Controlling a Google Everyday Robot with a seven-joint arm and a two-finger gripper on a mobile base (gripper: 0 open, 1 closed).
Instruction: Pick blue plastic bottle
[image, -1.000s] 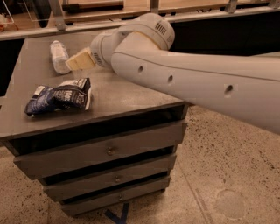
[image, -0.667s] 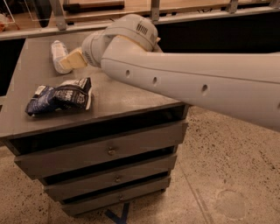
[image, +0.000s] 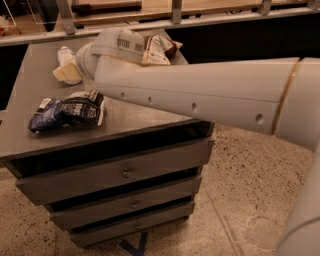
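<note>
The blue plastic bottle (image: 64, 55) lies on the far left part of the grey cabinet top (image: 30, 85), its white cap pointing away. My gripper (image: 67, 73) is at the end of the long white arm (image: 200, 100) that reaches in from the right. It sits right at the bottle's near end and covers the bottle's lower part. I cannot tell whether it touches the bottle.
A dark blue and white snack bag (image: 67, 111) lies at the front left of the top. A tan and brown snack bag (image: 160, 47) lies at the back, partly behind the arm. Drawers (image: 125, 172) face front. A railing (image: 175, 20) runs behind.
The arm has swung left and farther over the cabinet top, bringing the gripper to the bottle's near end. The tan and brown bag now shows behind the arm.
</note>
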